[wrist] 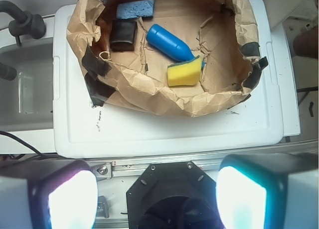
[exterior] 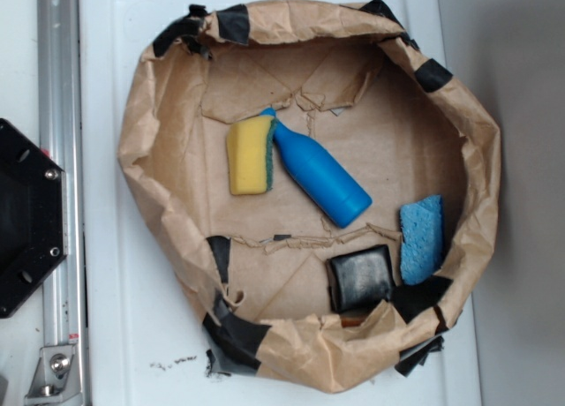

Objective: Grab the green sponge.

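Pincer fingers (wrist: 65,201) fill the bottom corners of my wrist view — two pale, glowing pads set wide apart, with nothing between them. The gripper (wrist: 155,196) sits well back from the work, over the black base mount (wrist: 167,199) and the metal rail (wrist: 149,164), well short of the white lid (wrist: 164,134).

On that lid I see a brown paper nest (exterior: 159,115) with crumpled walls patched in black tape. The green sponge (exterior: 250,156) lies inside it, on the paper floor in the half nearer the rail — yellow foam face up, its thin dark-green layer running along the long side that touches the blue plastic bottle (exterior: 320,178). In the wrist view the same sponge (wrist: 184,73) shows just behind the near wall of the nest, green edge turned toward the bottle's narrow end.

From overhead, the bottle lies on its side, slanting across the middle of the nest with its neck by the sponge's upper corner. A blue textured sponge (exterior: 421,238) rests against the far wall, well apart from the green one. Beside it sits a black square object (exterior: 360,276), close to the taped rim.
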`<state>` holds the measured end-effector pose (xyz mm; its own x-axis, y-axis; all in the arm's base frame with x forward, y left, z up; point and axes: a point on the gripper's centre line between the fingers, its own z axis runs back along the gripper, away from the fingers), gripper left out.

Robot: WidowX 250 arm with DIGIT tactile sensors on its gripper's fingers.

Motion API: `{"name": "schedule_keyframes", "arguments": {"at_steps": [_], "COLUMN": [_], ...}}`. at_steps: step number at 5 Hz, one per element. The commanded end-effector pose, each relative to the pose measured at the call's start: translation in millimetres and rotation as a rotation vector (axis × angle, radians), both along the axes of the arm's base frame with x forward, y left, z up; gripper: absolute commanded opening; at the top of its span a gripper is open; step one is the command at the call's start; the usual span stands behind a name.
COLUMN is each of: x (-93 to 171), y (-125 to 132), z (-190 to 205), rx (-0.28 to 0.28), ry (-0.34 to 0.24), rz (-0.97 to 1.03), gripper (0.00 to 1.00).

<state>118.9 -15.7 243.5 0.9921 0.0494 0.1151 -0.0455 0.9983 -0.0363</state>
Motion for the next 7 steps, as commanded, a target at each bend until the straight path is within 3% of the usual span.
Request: {"name": "schedule_keyframes", "arguments": {"at_steps": [1, 2, 3, 4, 5, 6, 7], "x": [0.0, 28.8, 60.5, 87.0, 109.0, 121.1, 125.2], "y": [0.0, 26.8, 33.2, 34.9, 30.5, 21.6, 18.0], "z": [0.0, -21.5, -35.2, -76.2, -126.8, -178.2, -205.8], "rx": [0.000, 0.045, 0.017, -0.014, 0.003, -0.006, 0.008], "ry": [0.000, -0.022, -0.056, -0.010, 0.016, 0.094, 0.147], "rz": [0.000, 0.222, 0.472, 0.672, 0.672, 0.553, 0.511], "gripper": [1.00, 1.00, 1.00, 1.00, 1.00, 1.00, 1.00]}}
